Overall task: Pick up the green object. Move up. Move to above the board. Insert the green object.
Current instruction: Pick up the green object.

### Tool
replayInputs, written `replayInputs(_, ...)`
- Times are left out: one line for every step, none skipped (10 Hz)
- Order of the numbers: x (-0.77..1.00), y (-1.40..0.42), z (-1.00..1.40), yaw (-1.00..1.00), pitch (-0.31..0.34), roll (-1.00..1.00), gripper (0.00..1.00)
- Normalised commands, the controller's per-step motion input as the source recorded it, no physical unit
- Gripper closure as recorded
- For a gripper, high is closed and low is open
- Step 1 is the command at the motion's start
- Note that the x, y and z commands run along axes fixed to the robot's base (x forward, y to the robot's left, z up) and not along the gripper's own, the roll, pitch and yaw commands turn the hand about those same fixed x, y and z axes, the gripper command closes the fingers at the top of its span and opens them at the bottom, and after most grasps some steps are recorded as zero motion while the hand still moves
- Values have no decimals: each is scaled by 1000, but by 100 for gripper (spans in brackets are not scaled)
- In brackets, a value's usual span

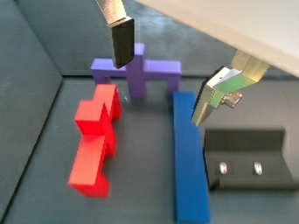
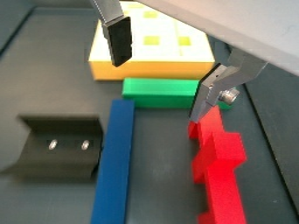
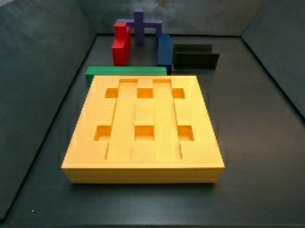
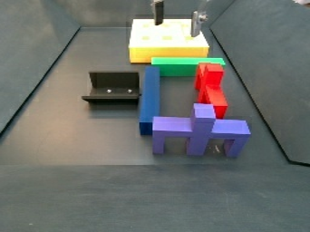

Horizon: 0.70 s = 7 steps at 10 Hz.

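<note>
Wrist views both show the gripper (image 2: 158,74) hanging above the dark floor with its fingers (image 2: 117,42) spread wide and nothing between them; no writing or label can be read on any piece. In a wrist view the green object (image 2: 159,87) lies flat on the floor, touching the near edge of the board (image 2: 117,68), below the spread fingers. In both side views the same green bar runs along one short edge of the board (image 3: 143,165), which shows six square holes and lengthwise grooves.

Other pieces crowd the floor beside the green bar: one long blue bar (image 4: 149,95), lying at right angles to it with an end just beside it; one red stepped block (image 4: 211,89) beside the blue bar; and one purple block (image 4: 197,132) with legs at the far ends of both. One fixture (image 4: 111,88), a dark L-shaped bracket with two screws, stands on the other side of the blue bar.
</note>
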Motion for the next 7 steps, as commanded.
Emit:
replayInputs(0, -560, -314, -714, -31, 0, 0)
replayInputs(0, -411, -331, -851, -31, 9, 0)
replayInputs(0, -320, -323, -917, -19, 1, 0)
replayInputs(0, -217, -323, -983, -1, 0, 0)
replayInputs(0, -174, -326, -1000, -9, 0, 0)
replayInputs(0, -171, -323, -1000, -13, 0, 0)
replayInputs(0, -171, -326, -1000, -11, 0, 0)
